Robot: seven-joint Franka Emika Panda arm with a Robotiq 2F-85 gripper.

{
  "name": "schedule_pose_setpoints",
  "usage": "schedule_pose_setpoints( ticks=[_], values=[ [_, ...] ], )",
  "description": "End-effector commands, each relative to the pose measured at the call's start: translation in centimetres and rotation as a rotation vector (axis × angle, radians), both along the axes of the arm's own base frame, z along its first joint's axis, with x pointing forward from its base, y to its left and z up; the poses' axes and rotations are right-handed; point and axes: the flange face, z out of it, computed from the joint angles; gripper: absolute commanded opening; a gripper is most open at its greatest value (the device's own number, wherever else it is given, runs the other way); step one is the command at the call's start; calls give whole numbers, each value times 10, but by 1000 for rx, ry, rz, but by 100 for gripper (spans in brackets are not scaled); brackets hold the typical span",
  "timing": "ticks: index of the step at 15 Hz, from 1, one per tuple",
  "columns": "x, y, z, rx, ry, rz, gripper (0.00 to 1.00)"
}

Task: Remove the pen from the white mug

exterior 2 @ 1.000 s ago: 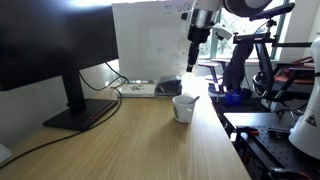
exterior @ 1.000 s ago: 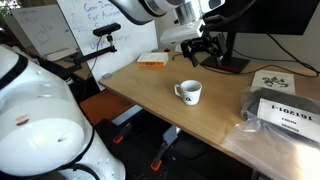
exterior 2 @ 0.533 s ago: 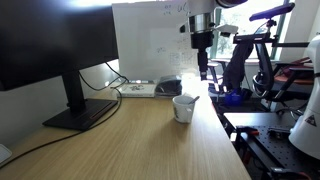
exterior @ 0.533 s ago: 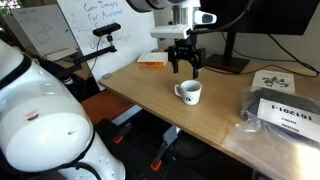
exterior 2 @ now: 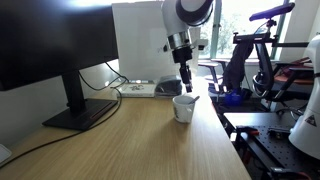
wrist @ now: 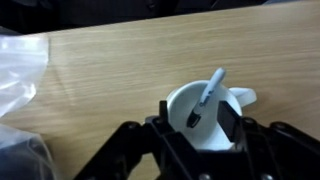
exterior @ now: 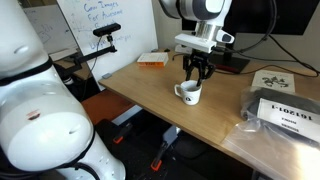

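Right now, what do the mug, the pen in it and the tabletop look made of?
White mug: likely glazed ceramic, smooth white wall with soft sheen. Pen: probably plastic, pale blue barrel; too blurred to be sure. Tabletop: wood or wood-look laminate, matte, grain lines visible.

I see a light wood surface (exterior: 140,92) filling about a third of both exterior views. A black monitor (exterior 2: 40,45) stands on it, with cables (exterior 2: 108,75) trailing behind. A whiteboard (exterior: 95,20) with handwriting stands past the far edge, and a white panel (exterior 2: 140,45) is at the back. A bright window (exterior 2: 228,22) blows out that corner. The floor underneath is dark and cluttered.
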Motion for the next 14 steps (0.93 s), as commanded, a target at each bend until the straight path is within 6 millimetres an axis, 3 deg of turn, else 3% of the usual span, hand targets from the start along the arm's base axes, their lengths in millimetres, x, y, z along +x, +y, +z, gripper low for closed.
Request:
schedule_pose_setpoints(
  ticks=[1,3,7,14],
  values=[
    [32,-6,-20,44,77,0,65],
    [45,-5,-32,56,121,-7,66],
    [54,-9,-39,73,196,-17,50],
    [47,2,-14,20,200,16,52]
  ],
)
